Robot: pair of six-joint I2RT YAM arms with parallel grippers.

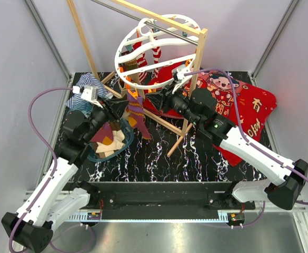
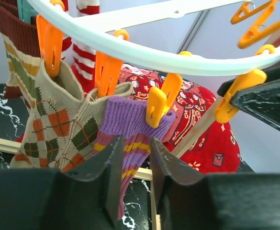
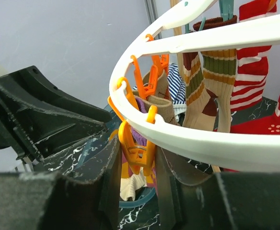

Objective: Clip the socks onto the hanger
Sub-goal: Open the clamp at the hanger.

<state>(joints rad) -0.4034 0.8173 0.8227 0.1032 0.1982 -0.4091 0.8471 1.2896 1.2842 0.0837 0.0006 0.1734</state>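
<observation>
The white round hanger (image 1: 154, 50) hangs from the wooden frame with several socks clipped on. A purple striped sock (image 2: 130, 129) hangs from an orange clip (image 2: 156, 105), next to an argyle sock (image 2: 58, 124). My left gripper (image 2: 136, 165) is open, its fingers standing either side of the purple sock, with a gap showing. My right gripper (image 3: 139, 175) is closed against both sides of an orange clip (image 3: 140, 146) under the hanger's outer ring (image 3: 216, 143). In the top view the left gripper (image 1: 118, 109) and right gripper (image 1: 161, 100) flank the purple sock (image 1: 137, 113).
A blue basket (image 1: 123, 148) of loose socks sits under the left arm. The wooden frame's slanted poles (image 1: 169, 126) cross below the hanger. A blue-white striped cloth (image 1: 88, 84) lies back left. A red cartoon blanket (image 1: 251, 108) lies at right.
</observation>
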